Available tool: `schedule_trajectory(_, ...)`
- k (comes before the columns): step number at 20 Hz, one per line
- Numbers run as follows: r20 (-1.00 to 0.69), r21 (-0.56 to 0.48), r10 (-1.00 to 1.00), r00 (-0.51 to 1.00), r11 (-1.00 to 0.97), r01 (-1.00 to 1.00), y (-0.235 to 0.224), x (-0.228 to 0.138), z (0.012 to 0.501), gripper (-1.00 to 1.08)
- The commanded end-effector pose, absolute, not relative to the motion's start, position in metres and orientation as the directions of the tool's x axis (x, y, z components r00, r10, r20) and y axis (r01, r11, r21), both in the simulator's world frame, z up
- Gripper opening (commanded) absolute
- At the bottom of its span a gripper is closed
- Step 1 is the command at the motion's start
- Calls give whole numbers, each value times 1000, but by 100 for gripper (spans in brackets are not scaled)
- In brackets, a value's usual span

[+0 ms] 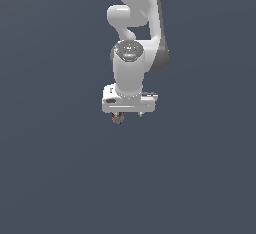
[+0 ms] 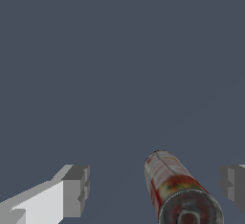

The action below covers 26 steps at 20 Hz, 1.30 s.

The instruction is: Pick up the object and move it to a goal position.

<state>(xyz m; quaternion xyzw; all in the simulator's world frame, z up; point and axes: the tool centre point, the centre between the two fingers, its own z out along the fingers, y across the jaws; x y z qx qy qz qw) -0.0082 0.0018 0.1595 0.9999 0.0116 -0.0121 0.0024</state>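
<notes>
The gripper (image 1: 129,114) hangs directly over the object (image 2: 178,189), a red-and-white can, evidently lining up for a grasp. Its fingers (image 2: 75,189) are spread wide, the can between them but nearer one finger, touching neither. Nothing is held yet.

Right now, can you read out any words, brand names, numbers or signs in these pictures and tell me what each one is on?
No text can be read in either view.
The small red and white cylindrical can carries a printed label with red, white and yellow patches, but it is too blurred to read.
The white gripper and the white robot arm show no lettering.
</notes>
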Motion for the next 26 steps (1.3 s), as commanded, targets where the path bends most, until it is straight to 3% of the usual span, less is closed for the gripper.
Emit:
schedule_trajectory(1,-24,5,23,999,-1000,23,2,-8,160,100)
schedule_trajectory(14,16,26,-7,1000,-1000,-7,-21,3,177,100)
schedule_trajectory(26,10,14,-95,995,-995,-95,-35,-32,155,100)
